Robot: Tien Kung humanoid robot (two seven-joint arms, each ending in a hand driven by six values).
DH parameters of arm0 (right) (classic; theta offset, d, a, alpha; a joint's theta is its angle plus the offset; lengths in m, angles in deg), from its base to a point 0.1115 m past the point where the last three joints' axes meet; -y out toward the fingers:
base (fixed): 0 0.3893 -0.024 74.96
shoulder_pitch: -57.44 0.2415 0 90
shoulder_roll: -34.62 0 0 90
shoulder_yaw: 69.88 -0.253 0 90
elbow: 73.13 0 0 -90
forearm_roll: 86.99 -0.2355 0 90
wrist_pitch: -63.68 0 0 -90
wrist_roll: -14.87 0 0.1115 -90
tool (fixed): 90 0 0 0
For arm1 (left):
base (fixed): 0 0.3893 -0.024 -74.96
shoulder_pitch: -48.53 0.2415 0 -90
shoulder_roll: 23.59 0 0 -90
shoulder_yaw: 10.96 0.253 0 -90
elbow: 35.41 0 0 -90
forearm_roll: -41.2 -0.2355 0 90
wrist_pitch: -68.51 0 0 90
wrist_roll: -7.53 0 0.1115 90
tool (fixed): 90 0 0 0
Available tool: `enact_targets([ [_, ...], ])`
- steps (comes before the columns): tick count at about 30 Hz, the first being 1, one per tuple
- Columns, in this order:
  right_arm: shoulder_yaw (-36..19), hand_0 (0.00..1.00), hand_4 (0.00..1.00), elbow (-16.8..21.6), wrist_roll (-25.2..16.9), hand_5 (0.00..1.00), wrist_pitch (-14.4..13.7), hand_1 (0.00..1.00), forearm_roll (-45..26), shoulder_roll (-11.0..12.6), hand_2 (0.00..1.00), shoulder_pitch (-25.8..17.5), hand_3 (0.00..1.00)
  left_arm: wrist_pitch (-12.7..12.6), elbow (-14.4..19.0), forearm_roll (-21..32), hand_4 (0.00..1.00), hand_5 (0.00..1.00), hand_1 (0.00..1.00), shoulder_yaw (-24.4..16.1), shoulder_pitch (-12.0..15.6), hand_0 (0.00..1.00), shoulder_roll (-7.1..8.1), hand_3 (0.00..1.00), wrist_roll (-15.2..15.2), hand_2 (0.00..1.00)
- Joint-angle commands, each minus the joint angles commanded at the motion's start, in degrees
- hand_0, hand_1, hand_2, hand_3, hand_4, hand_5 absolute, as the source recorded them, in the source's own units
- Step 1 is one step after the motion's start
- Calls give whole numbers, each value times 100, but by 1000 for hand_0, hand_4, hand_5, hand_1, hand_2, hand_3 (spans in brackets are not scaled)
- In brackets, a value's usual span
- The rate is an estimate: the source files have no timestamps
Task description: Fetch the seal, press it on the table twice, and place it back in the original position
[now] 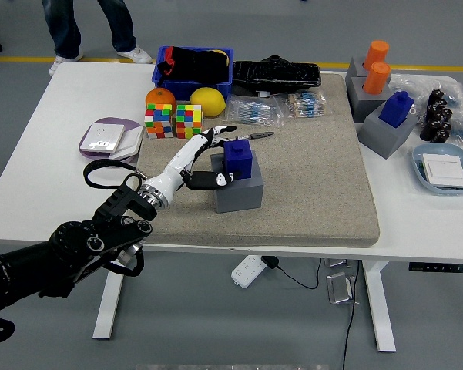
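A blue seal [237, 156] stands upright in a grey block holder [239, 191] on the grey mat [316, 177], left of centre. My left hand [219, 154] reaches in from the lower left and sits just left of the seal. Its fingers [213, 136] are spread past the seal's far left side. The thumb [213, 179] lies along the holder's near left edge. The hand brackets the seal but is not closed on it. My right arm is out of view.
Two colour cubes [174, 120], an orange [159, 97] and a lemon [207, 100] lie behind the hand. A pen [256, 136] lies beyond the seal. Other holders with orange [376, 66] and blue [396, 108] seals stand at right. A person's legs [62, 31] are beyond the table.
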Motion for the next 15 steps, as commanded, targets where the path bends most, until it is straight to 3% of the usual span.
enact_targets([
  [4,-6,827,793,2,-2,585,0,736,3,2,730,-3,695,45,-32,-57,998,134,998,-37,8,998,1,998,4,998],
  [5,-5,827,793,2,-2,585,1,736,3,2,731,-4,696,64,-35,-63,998,236,998,-45,11,998,3,998,2,998],
  [8,-8,827,793,1,-1,585,2,736,3,-3,731,-9,696,137,-50,-82,998,236,998,-65,17,998,5,998,2,998],
  [9,-10,827,793,1,-2,585,3,736,1,-5,731,-11,696,210,-58,-75,998,236,998,-85,22,998,6,998,22,998],
  [10,-13,827,794,0,-1,584,3,736,3,-8,730,-13,696,314,-66,-51,998,379,998,-108,26,998,12,998,42,998],
  [15,-27,827,794,1,-3,584,2,736,2,-10,730,-16,696,659,-65,77,998,379,998,-315,59,998,61,998,64,998],
])
